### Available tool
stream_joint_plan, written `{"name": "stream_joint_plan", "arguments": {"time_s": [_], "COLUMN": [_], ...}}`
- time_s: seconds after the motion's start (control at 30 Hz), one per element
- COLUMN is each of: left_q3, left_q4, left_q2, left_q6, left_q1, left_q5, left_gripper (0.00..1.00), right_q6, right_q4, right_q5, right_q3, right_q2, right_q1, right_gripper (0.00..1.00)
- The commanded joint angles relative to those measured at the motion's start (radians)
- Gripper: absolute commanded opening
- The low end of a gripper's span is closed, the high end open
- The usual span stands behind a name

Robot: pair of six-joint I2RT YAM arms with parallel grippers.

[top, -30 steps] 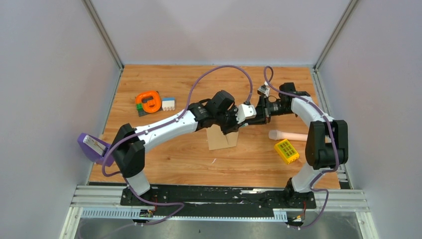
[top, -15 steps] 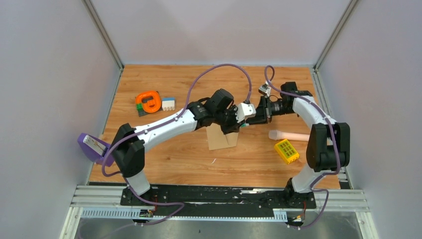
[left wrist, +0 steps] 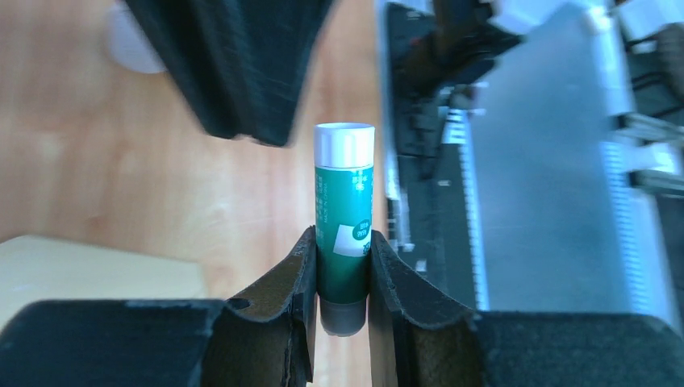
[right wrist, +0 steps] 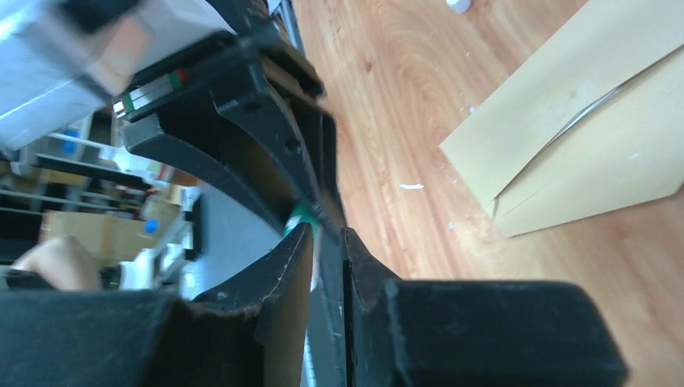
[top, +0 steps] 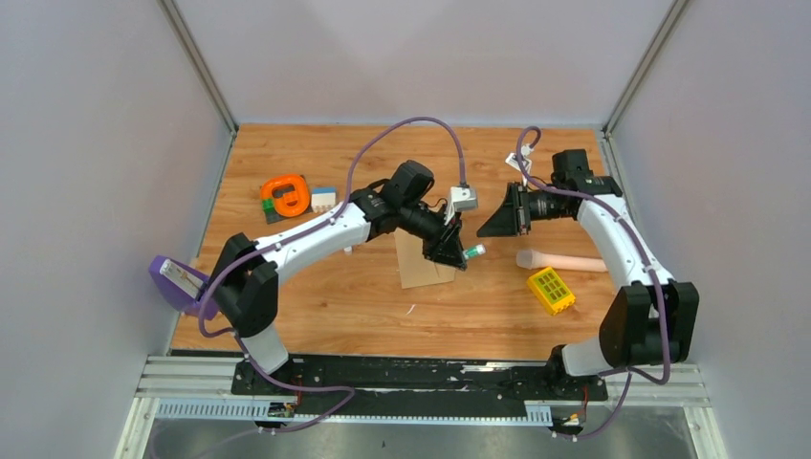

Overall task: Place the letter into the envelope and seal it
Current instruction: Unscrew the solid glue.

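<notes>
The tan envelope (top: 419, 270) lies flat mid-table; in the right wrist view the envelope (right wrist: 581, 121) shows its fold seams. The letter is not visible as a separate sheet. Just above the envelope's right edge, my left gripper (top: 457, 251) is shut on a green glue stick (top: 472, 252) with a white cap. In the left wrist view, the left gripper (left wrist: 343, 242) pinches the glue stick (left wrist: 344, 193) near its grey base. Up and to the right, my right gripper (top: 483, 228) points at the stick, clear of it. The right gripper (right wrist: 327, 234) stands a narrow slit apart, holding nothing.
An orange round tool (top: 285, 194) and a white-and-blue block (top: 323, 199) sit at the back left. A pink cylinder (top: 559, 260) and a yellow block (top: 551, 291) lie right of the envelope. A purple object (top: 177, 282) hangs at the table's left edge.
The two grippers were together at the glue stick; the right one has risen a little and narrowed its jaws. The left one has risen a little and turned away, keeping the stick.
</notes>
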Motion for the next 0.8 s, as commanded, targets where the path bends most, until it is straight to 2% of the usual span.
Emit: {"name": "stream_joint_plan", "arguments": {"time_s": [0.0, 0.13, 0.23, 0.3, 0.4, 0.6, 0.77], "left_q3": [-0.039, -0.076, -0.084, -0.070, -0.047, -0.055, -0.056], "left_q4": [0.116, 0.254, 0.311, 0.253, 0.125, 0.094, 0.095], "left_q2": [-0.009, 0.002, 0.004, -0.002, -0.020, -0.056, -0.055], "left_q6": [-0.177, -0.310, -0.349, -0.300, -0.159, -0.066, -0.049], "left_q1": [-0.002, -0.002, -0.001, 0.002, 0.006, 0.012, 0.013], "left_q5": [0.303, 0.443, 0.461, 0.404, 0.194, -0.190, -0.224], "left_gripper": [0.00, 0.01, 0.01, 0.01, 0.01, 0.00, 0.00], "right_q6": [-0.147, -0.243, -0.225, -0.150, -0.001, 0.015, 0.024], "right_q4": [0.081, 0.091, 0.124, 0.128, 0.094, -0.161, -0.125], "right_q5": [0.005, 0.003, 0.042, 0.086, 0.137, 0.084, 0.175], "right_q3": [0.047, 0.036, 0.027, 0.053, 0.094, 0.150, 0.104], "right_q2": [-0.073, -0.134, -0.171, -0.160, -0.108, 0.008, 0.003], "right_q1": [-0.002, 0.003, 0.009, 0.008, 0.007, 0.007, 0.013], "right_gripper": [0.17, 0.21, 0.31, 0.38, 0.42, 0.44, 0.47]}}
